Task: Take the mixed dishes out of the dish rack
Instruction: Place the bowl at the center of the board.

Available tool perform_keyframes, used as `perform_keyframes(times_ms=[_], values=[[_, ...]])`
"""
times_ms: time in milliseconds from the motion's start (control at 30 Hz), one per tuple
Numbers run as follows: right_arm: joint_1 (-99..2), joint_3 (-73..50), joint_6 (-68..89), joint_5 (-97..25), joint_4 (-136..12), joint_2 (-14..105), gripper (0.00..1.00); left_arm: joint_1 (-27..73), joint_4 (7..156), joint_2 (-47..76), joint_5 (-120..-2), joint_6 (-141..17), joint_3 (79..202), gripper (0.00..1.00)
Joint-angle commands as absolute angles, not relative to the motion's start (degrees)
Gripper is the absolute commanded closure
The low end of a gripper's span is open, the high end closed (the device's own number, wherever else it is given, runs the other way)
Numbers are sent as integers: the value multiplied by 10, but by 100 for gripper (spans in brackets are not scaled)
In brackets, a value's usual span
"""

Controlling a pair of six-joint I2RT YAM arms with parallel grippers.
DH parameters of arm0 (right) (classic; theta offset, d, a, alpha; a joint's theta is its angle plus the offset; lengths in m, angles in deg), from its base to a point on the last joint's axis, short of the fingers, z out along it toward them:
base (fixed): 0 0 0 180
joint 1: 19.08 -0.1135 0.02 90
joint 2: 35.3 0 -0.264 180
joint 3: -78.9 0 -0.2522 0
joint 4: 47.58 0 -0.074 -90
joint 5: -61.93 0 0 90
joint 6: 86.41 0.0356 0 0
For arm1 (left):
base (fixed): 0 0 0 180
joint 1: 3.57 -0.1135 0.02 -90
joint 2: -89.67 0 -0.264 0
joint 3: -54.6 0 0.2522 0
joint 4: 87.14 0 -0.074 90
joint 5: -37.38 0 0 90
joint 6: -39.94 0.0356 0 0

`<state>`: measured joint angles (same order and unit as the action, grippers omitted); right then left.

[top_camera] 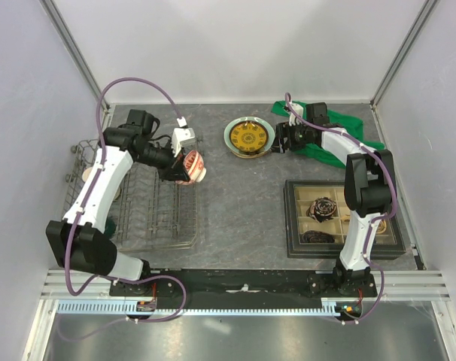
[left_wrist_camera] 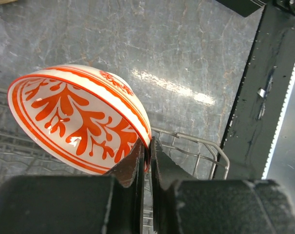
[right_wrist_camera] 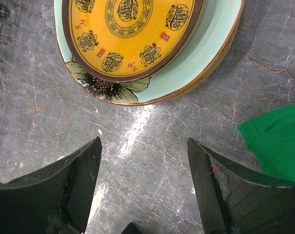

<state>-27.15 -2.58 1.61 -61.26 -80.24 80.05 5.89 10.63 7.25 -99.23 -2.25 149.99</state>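
Grips the red-and-white patterned bowl (left_wrist_camera: 74, 117) in the left gripper (left_wrist_camera: 147, 146), jaws shut to a sliver on the rim, tipped on edge and clear of the dish rack (left_wrist_camera: 196, 146), whose edge wires show just beneath the fingertips; a rim pinch is probably what suits a dish stood on edge among tines. Shows the right gripper (right_wrist_camera: 143, 144) spread wide and empty, with the yellow-gold patterned plate (right_wrist_camera: 130, 29) stacked on the pale green plate (right_wrist_camera: 201, 53) just ahead of its fingertips and a green cloth (right_wrist_camera: 279, 141) beside its right finger. Suggests a set-down near that stack next.

High overhead view from the near edge; close downward wrist views; yellow-gold patterned plate (top_camera: 249, 138) (right_wrist_camera: 130, 34) in overhead and right.
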Motion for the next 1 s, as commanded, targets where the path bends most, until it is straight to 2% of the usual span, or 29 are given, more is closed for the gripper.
perform_keyframes(times_ms=[0, 300, 667, 967], values=[[-270, -22, 6, -625, -792, 797, 21, 96, 152, 77, -938, -79, 1555, 99], [-265, -25, 2, -584, -786, 763, 21, 235, 193, 11, -804, -123, 1613, 98], [-222, -38, 24, -510, -758, 696, 20, 335, 233, -103, -689, -129, 1689, 98], [-198, -32, 28, -495, -765, 678, 20, 414, 240, -209, -598, -108, 1754, 98]])
